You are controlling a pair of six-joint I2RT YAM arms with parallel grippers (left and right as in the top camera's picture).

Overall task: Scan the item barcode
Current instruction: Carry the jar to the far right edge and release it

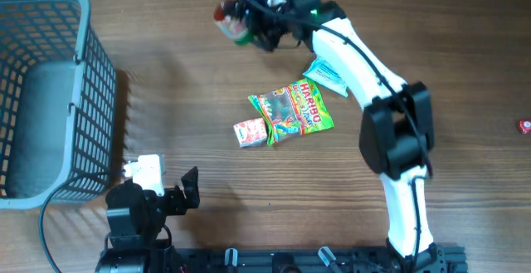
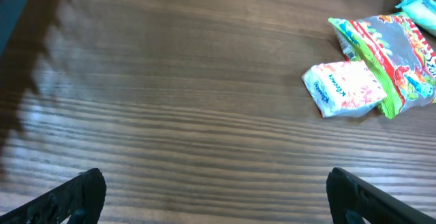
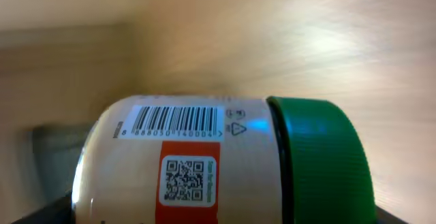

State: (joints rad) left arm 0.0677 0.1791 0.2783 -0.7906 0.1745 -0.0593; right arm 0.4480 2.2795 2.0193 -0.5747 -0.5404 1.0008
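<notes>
Right end effector (image 1: 247, 20) grips green-capped bottle (image 3: 204, 163) on its side at far side of counter (image 1: 166, 82), barcode (image 3: 176, 120) facing the wrist camera, likely for scanning. Left end effector (image 2: 214, 197) wide open, empty, beside basket (image 1: 99, 99)

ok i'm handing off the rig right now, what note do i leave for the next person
Right gripper: shut on the green-capped jar, far from the arm bases; the barcode faces its wrist camera.
Left gripper: open, empty, beside the basket.
Haribo bag, small white packet and pale blue packet lie mid-scene.
Done: jar gripped.
Left: bring its barcode to the scanner.
</notes>
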